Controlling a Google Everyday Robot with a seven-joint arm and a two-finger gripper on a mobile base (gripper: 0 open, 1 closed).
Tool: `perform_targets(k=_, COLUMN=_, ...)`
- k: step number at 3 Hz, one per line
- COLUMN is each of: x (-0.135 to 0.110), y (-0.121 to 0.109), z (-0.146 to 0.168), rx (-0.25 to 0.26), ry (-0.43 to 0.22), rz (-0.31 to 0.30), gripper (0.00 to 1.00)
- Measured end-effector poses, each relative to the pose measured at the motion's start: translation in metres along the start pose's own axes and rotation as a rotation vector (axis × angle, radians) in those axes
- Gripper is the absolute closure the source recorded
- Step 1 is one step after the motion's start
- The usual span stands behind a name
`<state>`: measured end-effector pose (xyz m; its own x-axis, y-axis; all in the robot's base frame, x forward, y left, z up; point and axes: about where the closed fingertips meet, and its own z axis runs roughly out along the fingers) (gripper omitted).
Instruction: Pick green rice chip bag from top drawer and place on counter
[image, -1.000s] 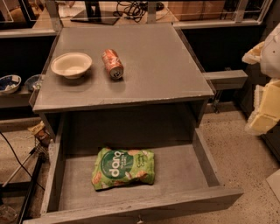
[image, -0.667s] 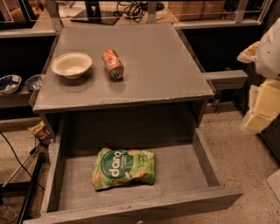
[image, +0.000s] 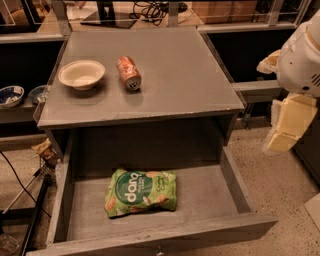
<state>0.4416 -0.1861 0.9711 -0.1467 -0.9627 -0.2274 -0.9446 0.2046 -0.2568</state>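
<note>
Cream-coloured claw (image: 282, 127) is edging inward beyond the grey wooden desk (image: 175, 65) right edge, grip state untellable | crinkly light-green rice chip bag (image: 141, 192) is lying untouched in the open grey top drawer (image: 236, 182) | reach is only beginning

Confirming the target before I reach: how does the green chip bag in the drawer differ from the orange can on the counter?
The green rice chip bag is a flat, light-green pouch; the orange soda can is a cylinder. The bag lies in the open top drawer; the can lies on the counter, beside a bowl. Both lie down, untouched; the gripper hangs right of the cabinet.
</note>
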Motion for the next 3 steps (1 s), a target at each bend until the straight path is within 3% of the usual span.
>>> perform_targets(k=1, x=-0.009, y=0.003, z=0.013, rx=-0.016, ry=-0.042, rz=-0.006, gripper=0.0)
perform_targets(k=2, x=-0.026, y=0.008, z=0.051, rx=-0.052, ry=-0.066, rz=-0.031, gripper=0.0)
perform_targets(k=3, x=-0.027, y=0.008, z=0.053, rx=-0.055, ry=-0.066, rz=-0.032, gripper=0.0)
